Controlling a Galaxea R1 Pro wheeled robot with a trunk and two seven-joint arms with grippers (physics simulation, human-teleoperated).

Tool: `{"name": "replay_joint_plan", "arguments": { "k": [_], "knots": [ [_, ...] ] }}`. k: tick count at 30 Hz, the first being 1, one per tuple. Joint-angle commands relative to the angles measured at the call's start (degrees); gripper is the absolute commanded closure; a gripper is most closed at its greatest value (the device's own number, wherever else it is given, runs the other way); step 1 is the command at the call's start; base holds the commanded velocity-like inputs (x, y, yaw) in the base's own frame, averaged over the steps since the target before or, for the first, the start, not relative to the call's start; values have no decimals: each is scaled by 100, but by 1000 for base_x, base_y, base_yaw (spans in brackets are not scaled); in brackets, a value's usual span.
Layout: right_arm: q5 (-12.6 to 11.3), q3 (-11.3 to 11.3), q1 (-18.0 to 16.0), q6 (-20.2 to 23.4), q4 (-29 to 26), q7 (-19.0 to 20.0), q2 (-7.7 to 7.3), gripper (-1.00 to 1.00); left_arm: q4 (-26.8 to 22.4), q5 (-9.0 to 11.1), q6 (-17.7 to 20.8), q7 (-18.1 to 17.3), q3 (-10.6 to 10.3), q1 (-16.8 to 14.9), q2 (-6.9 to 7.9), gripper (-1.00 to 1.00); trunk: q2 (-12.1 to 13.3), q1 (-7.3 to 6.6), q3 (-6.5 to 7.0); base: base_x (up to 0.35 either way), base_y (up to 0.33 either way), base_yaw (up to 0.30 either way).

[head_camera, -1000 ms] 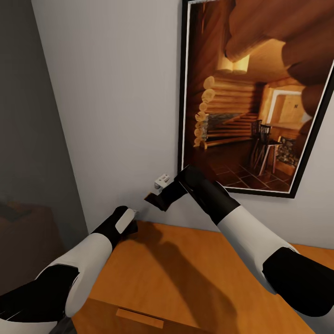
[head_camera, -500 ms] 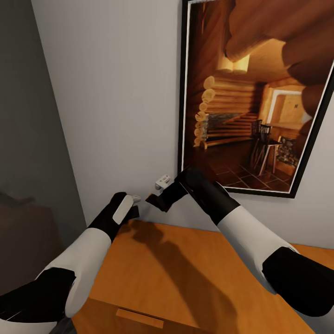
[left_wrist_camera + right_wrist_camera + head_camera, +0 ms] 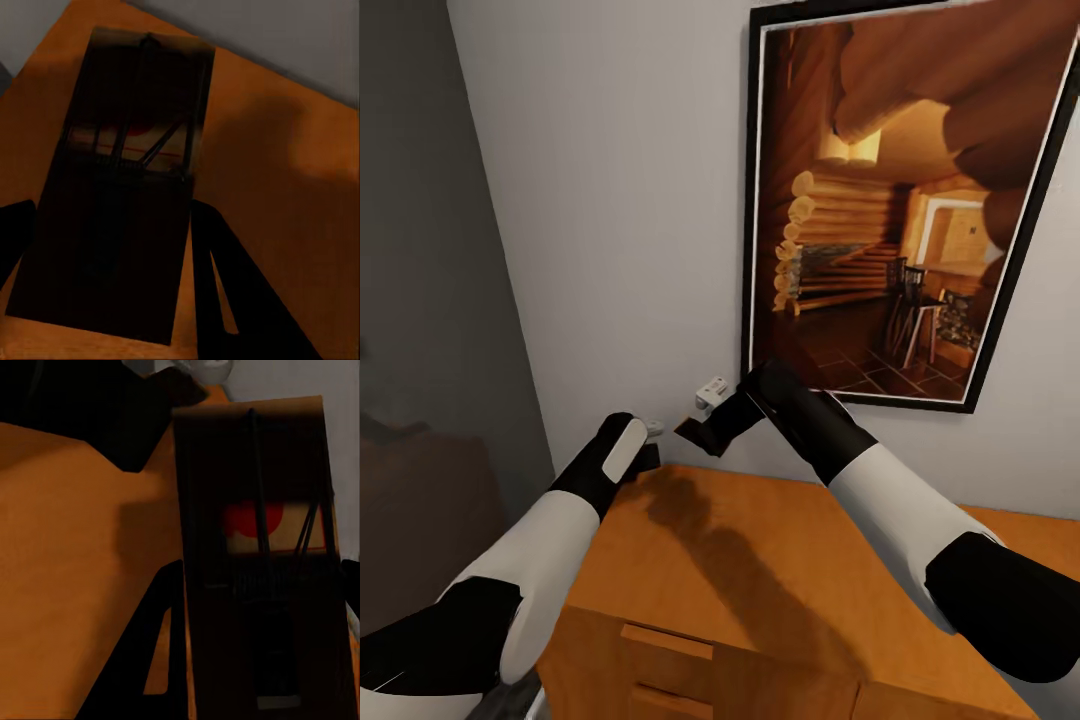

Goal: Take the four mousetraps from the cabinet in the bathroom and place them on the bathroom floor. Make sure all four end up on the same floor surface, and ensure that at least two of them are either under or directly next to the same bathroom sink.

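In the left wrist view, a mousetrap (image 3: 120, 187), a flat dark wooden slab with metal wires and a red mark, sits between the fingers of my left gripper (image 3: 112, 247), which is shut on it. Another mousetrap (image 3: 259, 570) with a red spot is clamped in my right gripper (image 3: 255, 660). In the head view both grippers hang close together over the back left corner of an orange-brown wooden dresser. The right gripper (image 3: 700, 430) holds its dark mousetrap (image 3: 692, 428) near the wall. The left gripper (image 3: 650, 447) is just left of it, mostly hidden behind its wrist.
The orange-brown wooden dresser (image 3: 760, 590) stands against a grey wall, with drawer fronts (image 3: 665, 640) at its near side. A large black-framed picture (image 3: 890, 200) of a log cabin hangs above it. A dark side wall stands at the left.
The left gripper has risen a little toward the right gripper. The head camera has then shifted, so the picture looks smaller and the dresser's drawer fronts show. Both grips hold.
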Motion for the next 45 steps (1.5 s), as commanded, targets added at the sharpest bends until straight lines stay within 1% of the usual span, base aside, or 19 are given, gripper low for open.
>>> {"name": "replay_joint_plan", "arguments": {
  "k": [1,12,19,25,30,39,40,41,42,43,44,45],
  "knots": [
    [53,0,-6,19,-3,55,2,100,-4,41,28,44,-25,-4,2,100,-5,-3,-8,-334,0,0],
    [57,2,-6,19,3,48,3,100,24,59,33,43,-30,-4,0,100,-5,-3,-8,-344,0,0],
    [53,-2,-6,19,213,59,4,100,54,66,32,40,-31,-4,5,100,-5,-3,-8,-298,0,0],
    [57,-6,-6,19,312,49,3,100,68,67,36,40,-32,-4,1,100,-5,-3,-8,-49,0,0],
    [61,-6,-6,19,569,54,3,100,85,65,40,40,-39,-6,-7,100,-5,-3,-8,-6,0,0],
    [69,-29,-6,19,694,55,-4,100,96,67,41,35,-41,-12,-18,100,-5,-3,-8,0,0,0],
    [71,-58,-6,19,981,38,-22,100,96,52,41,32,-53,-13,-31,100,-5,-3,-8,0,0,0],
    [73,-99,-6,19,1141,-7,-122,100,83,42,41,31,-56,-13,-43,100,-5,-3,-8,0,0,0],
    [73,-182,-6,19,1239,-50,-269,100,58,37,42,31,-62,-13,-55,100,-5,-3,-8,0,0,0],
    [72,-248,-6,19,1276,-75,-360,100,46,34,44,31,-66,-13,-65,100,-5,-3,-8,0,0,0],
    [73,-556,-6,19,1348,-169,-660,100,19,27,47,31,-82,-13,-112,100,-5,-3,-8,0,0,0],
    [74,-819,-6,19,1378,-266,-853,100,6,22,48,29,-91,-13,-146,100,-5,-3,-8,0,0,0]
  ]
}}
